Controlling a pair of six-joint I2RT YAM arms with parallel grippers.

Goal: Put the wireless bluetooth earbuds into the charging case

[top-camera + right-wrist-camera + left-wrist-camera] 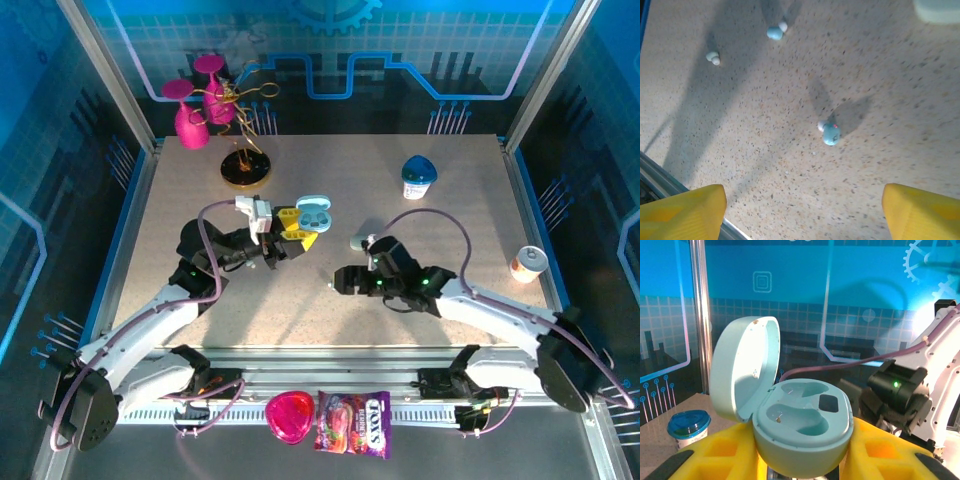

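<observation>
Left gripper [292,230] clamping open light-blue pebble-shaped plastic charging case [805,425]. Right gripper [802,210] hovering wide open, empty, over tiny pale-blue plastic earbud [830,134] on speckled table [890,75]. Needing: centring jaws over bud, descending slowly.

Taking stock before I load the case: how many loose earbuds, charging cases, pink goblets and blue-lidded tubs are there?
earbuds: 3
charging case: 1
pink goblets: 2
blue-lidded tub: 1
Total: 7
</observation>
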